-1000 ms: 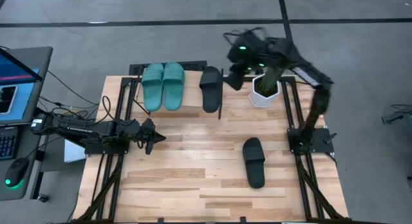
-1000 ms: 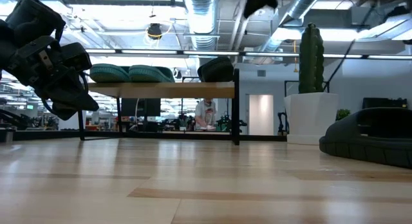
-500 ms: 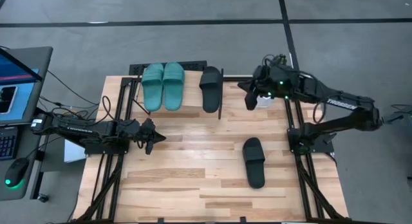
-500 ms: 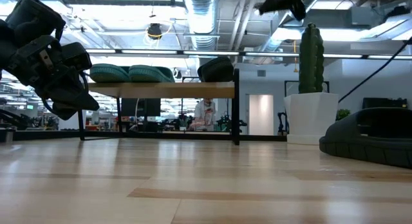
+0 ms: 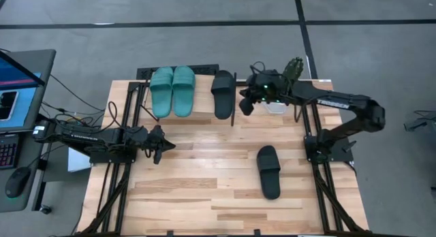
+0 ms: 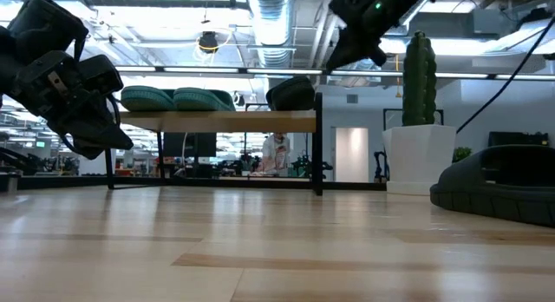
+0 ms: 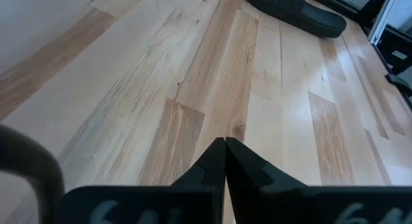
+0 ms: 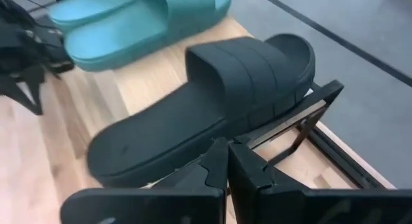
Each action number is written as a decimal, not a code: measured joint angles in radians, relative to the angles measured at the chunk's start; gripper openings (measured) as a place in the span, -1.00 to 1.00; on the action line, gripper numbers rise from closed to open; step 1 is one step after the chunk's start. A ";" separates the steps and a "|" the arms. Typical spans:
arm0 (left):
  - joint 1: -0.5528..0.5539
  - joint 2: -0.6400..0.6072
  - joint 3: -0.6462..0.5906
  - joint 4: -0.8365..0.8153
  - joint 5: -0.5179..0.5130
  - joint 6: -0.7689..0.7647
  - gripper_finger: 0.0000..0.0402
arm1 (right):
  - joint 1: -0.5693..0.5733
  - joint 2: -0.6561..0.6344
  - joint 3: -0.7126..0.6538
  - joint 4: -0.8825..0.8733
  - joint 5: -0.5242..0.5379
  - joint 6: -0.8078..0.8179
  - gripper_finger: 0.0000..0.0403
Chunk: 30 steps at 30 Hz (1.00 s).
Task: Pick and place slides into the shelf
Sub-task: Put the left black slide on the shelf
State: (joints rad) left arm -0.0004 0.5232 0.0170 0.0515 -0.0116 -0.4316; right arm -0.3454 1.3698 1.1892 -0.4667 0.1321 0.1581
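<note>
Right gripper (image 5: 243,106), pinched shut and empty, swung down beside my shelf (image 5: 204,113), near its black slide (image 5: 223,92); left gripper (image 5: 163,145) stayed shut; other black slide (image 5: 268,170) unmoved on table (image 5: 204,176).

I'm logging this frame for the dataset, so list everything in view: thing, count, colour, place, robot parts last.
teal slides: two, teal-green, side by side on the shelf.
black slide on the shelf: one, black, beside the teal pair.
black slide on the table: one, black, toward the right side.
shelf: one, light wood top on a black frame, at the table's far edge.
potted cactus: one, green in a white pot, right of the shelf.
table: one, light wood.
laptop: one, left of the table.
left hand: shut, empty, over the table's left side.
right hand: shut, empty, beside the shelf's right end.
</note>
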 joint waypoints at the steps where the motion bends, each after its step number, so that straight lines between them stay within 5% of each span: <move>1: 0.000 0.000 0.000 -0.003 0.000 0.000 -1.00 | -0.006 0.010 0.000 0.001 -0.001 0.000 -1.00; 30: 0.000 0.000 0.000 -0.020 0.000 0.001 -1.00 | -0.060 0.136 0.001 0.059 -0.019 -0.011 -1.00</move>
State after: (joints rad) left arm -0.0006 0.5232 0.0170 0.0319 -0.0116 -0.4305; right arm -0.4054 1.5056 1.1900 -0.4077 0.1134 0.1475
